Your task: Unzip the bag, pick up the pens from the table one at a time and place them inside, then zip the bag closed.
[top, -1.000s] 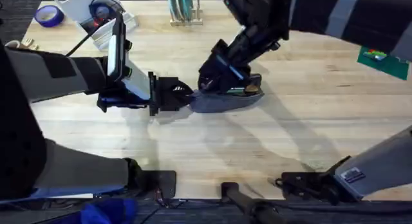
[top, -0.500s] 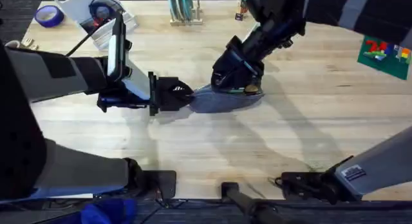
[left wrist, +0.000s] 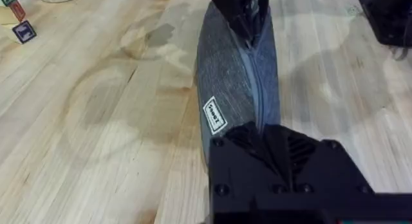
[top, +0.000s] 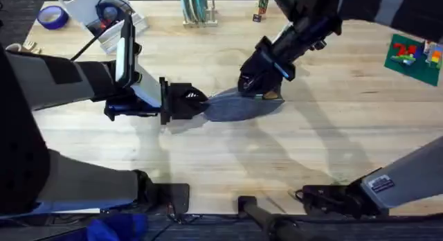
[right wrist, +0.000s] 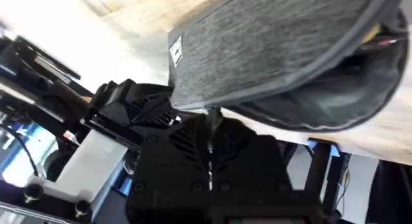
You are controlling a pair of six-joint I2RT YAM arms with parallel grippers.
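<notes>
We see the grey-blue fabric pencil pouch (top: 239, 107) lying near the middle of the light-wood plank table (top: 208, 158), its length running left to right in the overhead view. The left gripper (top: 199, 102) reaches in from the left and its black fingers are closed on the pouch's left end, holding that tip above the tabletop. In the left wrist view the left gripper (left wrist: 257, 130) meets the near end of the pouch (left wrist: 238, 89), and the zipper line runs straight away from it along the top of the fabric, with a small white label on the side panel.

The right gripper (top: 252, 85) comes down from the upper right and sits on the top edge of the pouch, towards its right half. In the left wrist view its dark tip (left wrist: 241, 15) is on the zipper line at the far end of the bag. In the right wrist view the right gripper (right wrist: 211, 118) has its fingers drawn together at the zipper seam, seemingly on the slider, though the pull itself is too small for us to make out.

That same view shows the pouch (right wrist: 270, 50) gaping at one end, and inside the opening we glimpse some slim coloured items (right wrist: 380, 38), probably pens.
</notes>
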